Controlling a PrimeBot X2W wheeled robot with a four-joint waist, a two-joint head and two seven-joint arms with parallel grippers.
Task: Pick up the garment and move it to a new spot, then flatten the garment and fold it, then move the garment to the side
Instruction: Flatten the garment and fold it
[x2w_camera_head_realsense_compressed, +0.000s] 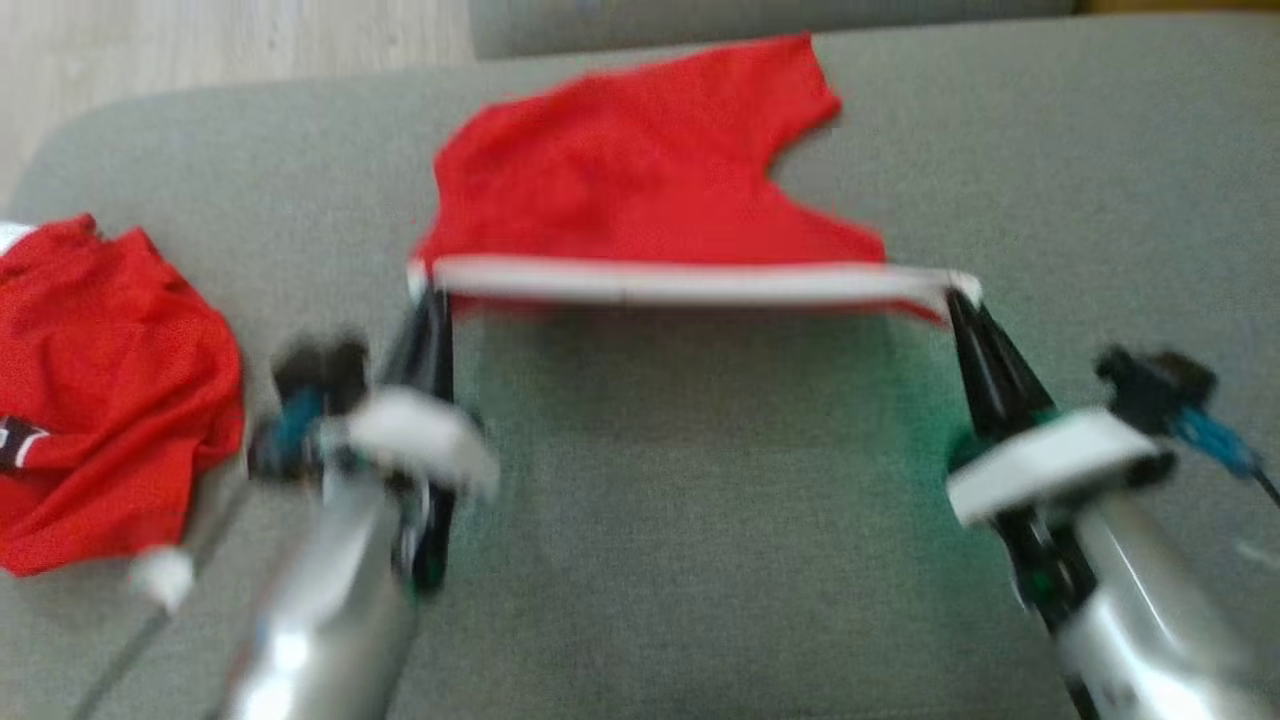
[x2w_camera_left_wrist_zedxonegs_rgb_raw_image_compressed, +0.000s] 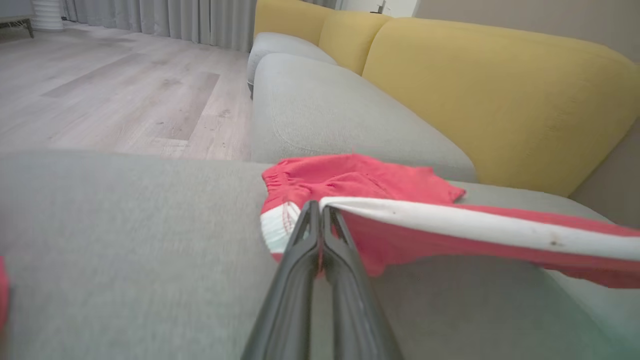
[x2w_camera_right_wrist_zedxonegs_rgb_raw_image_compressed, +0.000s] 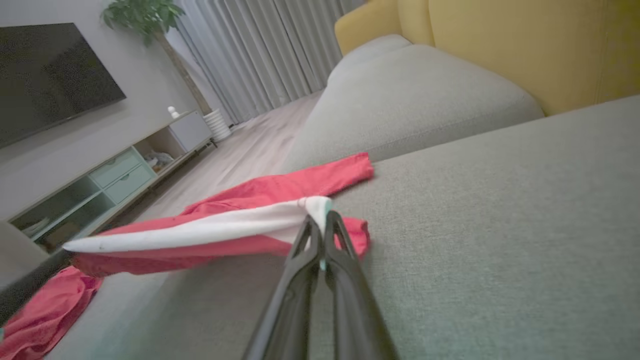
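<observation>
Right now the red garment (x2w_camera_head_realsense_compressed: 640, 170) sits toward 12 o'clock in the head view, on the grey sofa cushion (x2w_camera_head_realsense_compressed: 700, 520). Its white side stripe is pulled into a taut line across the middle. The left gripper (x2w_camera_head_realsense_compressed: 432, 290) is clamped tight on the stripe's 9 o'clock end, and the right gripper (x2w_camera_head_realsense_compressed: 958, 300) is clamped tight on its 3 o'clock end. Each pair of fingers is pressed together on the fabric with no gap showing.

The stripe is raised a little and casts a shadow on the cushion on its 6 o'clock side. The red legs trail away toward 3 o'clock and lie on the cushion.

In the left wrist view the gripper (x2w_camera_left_wrist_zedxonegs_rgb_raw_image_compressed: 316, 210) pinches the stripe corner and the garment (x2w_camera_left_wrist_zedxonegs_rgb_raw_image_compressed: 360, 180) stretches off toward 3 o'clock, with a yellow backrest (x2w_camera_left_wrist_zedxonegs_rgb_raw_image_compressed: 500, 100) at 2 o'clock. In the right wrist view the gripper (x2w_camera_right_wrist_zedxonegs_rgb_raw_image_compressed: 320, 220) bites the other corner and the garment (x2w_camera_right_wrist_zedxonegs_rgb_raw_image_compressed: 260, 195) runs toward 9 o'clock.

A second red garment (x2w_camera_head_realsense_compressed: 100, 390) lies crumpled at 9 o'clock in the head view, well apart from the first.
</observation>
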